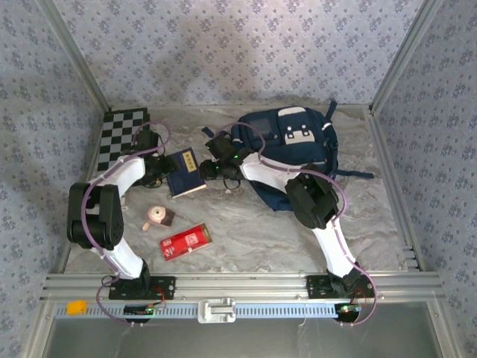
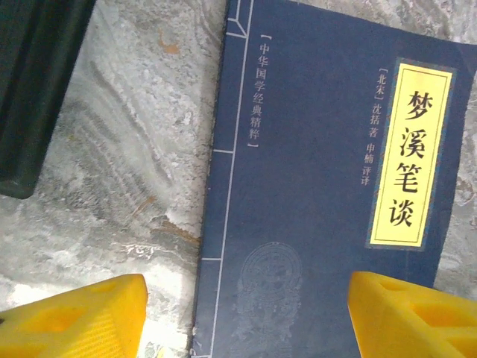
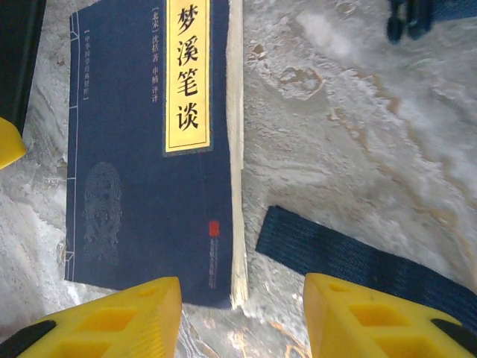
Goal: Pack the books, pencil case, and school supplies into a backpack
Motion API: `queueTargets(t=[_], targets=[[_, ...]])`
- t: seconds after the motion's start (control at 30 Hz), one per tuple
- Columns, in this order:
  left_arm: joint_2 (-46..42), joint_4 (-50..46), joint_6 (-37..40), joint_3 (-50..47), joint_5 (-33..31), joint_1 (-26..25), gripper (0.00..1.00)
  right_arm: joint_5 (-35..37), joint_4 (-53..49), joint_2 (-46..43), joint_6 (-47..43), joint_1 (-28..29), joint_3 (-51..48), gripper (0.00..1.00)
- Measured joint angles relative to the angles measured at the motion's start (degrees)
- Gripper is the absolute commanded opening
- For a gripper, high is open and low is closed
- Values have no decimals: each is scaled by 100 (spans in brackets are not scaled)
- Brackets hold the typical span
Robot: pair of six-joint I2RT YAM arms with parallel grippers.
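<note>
Navy book (image 2: 313,224) flat on the marble-look table (image 2: 127,149). We see the left gripper (image 2: 246,317) over it, jaws wide and empty; right gripper (image 3: 242,313) spread too, holding nothing.

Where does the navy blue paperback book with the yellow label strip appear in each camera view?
Top external: the navy blue paperback book, left of centre.
Left wrist: the book covers the right half.
Right wrist: the book lies upper left.
Shared landmark: its yellow label strip.
</note>
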Motion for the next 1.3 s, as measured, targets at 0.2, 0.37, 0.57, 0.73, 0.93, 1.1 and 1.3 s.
queueTargets(t=[0.2, 0.37, 0.57, 0.73, 0.93, 1.1, 1.3], targets=[[461, 356, 2, 0, 433, 33, 69, -190, -264, 588, -42, 0, 660, 50], [686, 461, 2, -2, 586, 31, 66, -328, -446, 1012, -87, -7, 1222, 51], [728, 549, -17, -66, 603, 31, 63, -474, -638, 1294, -111, -11, 1600, 51], [693, 612, -20, -131, 595, 31, 61, -623, -702, 1296, -109, 24, 1609, 51], [686, 654, -15, -166, 549, 31, 60, -621, -717, 1257, -61, 162, 1545, 51], [686, 662, 0, -177, 531, 31, 59, -649, -728, 1255, 76, 149, 1545, 50], [686, 675, 59, -188, 527, 31, 58, -734, -750, 1246, 138, 122, 1545, 49]])
